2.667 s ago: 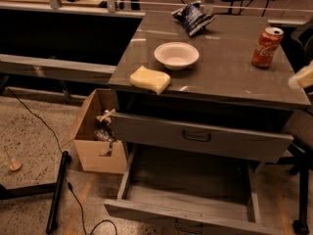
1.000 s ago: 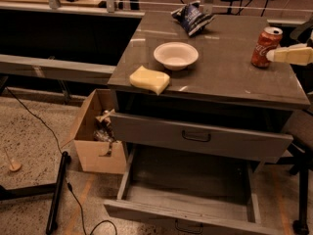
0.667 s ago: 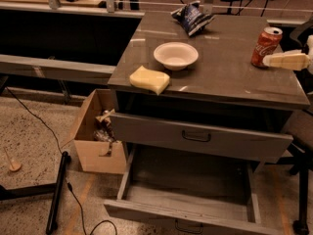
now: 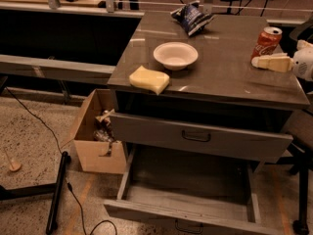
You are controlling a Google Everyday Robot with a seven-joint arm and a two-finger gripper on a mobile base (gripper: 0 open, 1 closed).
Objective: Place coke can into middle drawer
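Pincer (image 4: 258, 62) beside coke can (image 4: 267, 41) (on countertop (image 4: 230, 80))

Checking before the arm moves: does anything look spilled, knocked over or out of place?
Nothing spilled or toppled. The can stands upright beside the gripper at the right edge of the counter. The sponge sits very near the front edge.

End effector (image 4: 257, 61) beside coke can (image 4: 267, 42)

Red coke can (image 4: 266, 42); cream hand (image 4: 258, 61) beside it; grey middle drawer (image 4: 188, 202); white bowl (image 4: 175, 56).
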